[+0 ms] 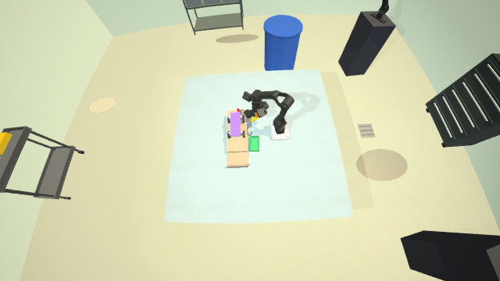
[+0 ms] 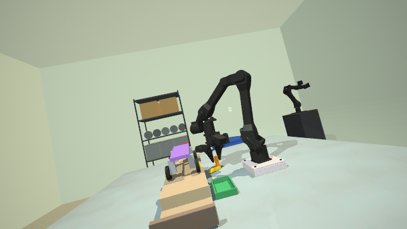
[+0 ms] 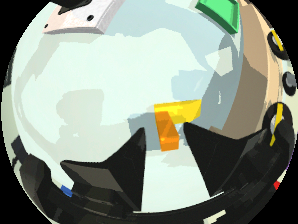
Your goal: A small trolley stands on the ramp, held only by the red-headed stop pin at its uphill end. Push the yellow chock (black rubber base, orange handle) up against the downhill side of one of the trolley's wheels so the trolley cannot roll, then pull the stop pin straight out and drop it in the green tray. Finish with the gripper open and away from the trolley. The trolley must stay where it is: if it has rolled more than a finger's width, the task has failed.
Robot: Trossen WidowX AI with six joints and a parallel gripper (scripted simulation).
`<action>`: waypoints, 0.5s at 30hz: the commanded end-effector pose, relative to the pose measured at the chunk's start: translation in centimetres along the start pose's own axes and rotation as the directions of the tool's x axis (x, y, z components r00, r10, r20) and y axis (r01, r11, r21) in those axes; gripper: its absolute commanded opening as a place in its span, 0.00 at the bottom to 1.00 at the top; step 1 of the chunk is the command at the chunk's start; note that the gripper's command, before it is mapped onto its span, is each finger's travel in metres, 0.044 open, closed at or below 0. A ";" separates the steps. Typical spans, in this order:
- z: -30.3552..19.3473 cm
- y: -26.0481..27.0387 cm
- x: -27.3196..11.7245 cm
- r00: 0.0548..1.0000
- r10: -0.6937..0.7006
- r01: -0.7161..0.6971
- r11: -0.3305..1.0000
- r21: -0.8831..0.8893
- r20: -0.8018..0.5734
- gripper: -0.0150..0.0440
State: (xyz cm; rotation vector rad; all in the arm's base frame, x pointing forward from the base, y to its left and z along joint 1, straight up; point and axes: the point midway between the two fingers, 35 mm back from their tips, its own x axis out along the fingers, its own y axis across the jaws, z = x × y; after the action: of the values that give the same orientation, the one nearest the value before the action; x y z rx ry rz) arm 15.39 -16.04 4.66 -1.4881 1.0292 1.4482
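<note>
The trolley (image 1: 235, 124) (image 2: 180, 152), with a purple top, stands on the wooden ramp (image 1: 237, 145) (image 2: 184, 187) (image 3: 247, 95). The red-headed stop pin (image 1: 238, 109) (image 2: 185, 143) (image 3: 277, 185) is at its uphill end. The yellow chock (image 1: 254, 118) (image 2: 214, 170) (image 3: 184, 111) is on the table beside the ramp, its orange handle (image 2: 217, 162) (image 3: 167, 132) upward. My gripper (image 1: 255, 114) (image 2: 216, 158) (image 3: 164, 128) is partly open, pointing down, with its fingertips on either side of the handle and gaps showing in the wrist view. The black rubber base is not distinguishable.
The green tray (image 1: 255, 144) (image 2: 226, 193) (image 3: 220, 14) sits beside the ramp's lower part. The arm's white base plate (image 1: 286, 136) (image 2: 270, 168) (image 3: 80, 22) is to the right of the ramp in the top and exterior views. The trolley's near wheels (image 3: 277, 122) are close to the right finger in the wrist view.
</note>
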 end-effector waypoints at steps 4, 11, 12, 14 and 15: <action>0.1 0.0 1.3 1.000 -0.003 0.003 1.000 -0.002 0.006 0.58; 0.1 0.0 1.1 1.000 0.001 -0.001 1.000 0.000 0.003 0.44; 0.1 0.0 1.1 1.000 0.001 -0.001 1.000 0.000 0.003 0.40; 0.1 0.0 1.1 1.000 0.001 -0.001 1.000 0.000 0.003 0.34; 0.1 0.0 1.1 1.000 0.001 -0.001 1.000 0.000 0.003 0.33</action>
State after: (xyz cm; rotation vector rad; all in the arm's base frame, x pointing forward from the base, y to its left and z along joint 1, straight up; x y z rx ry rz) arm 15.35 -15.98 3.55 -1.4849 1.0284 1.4510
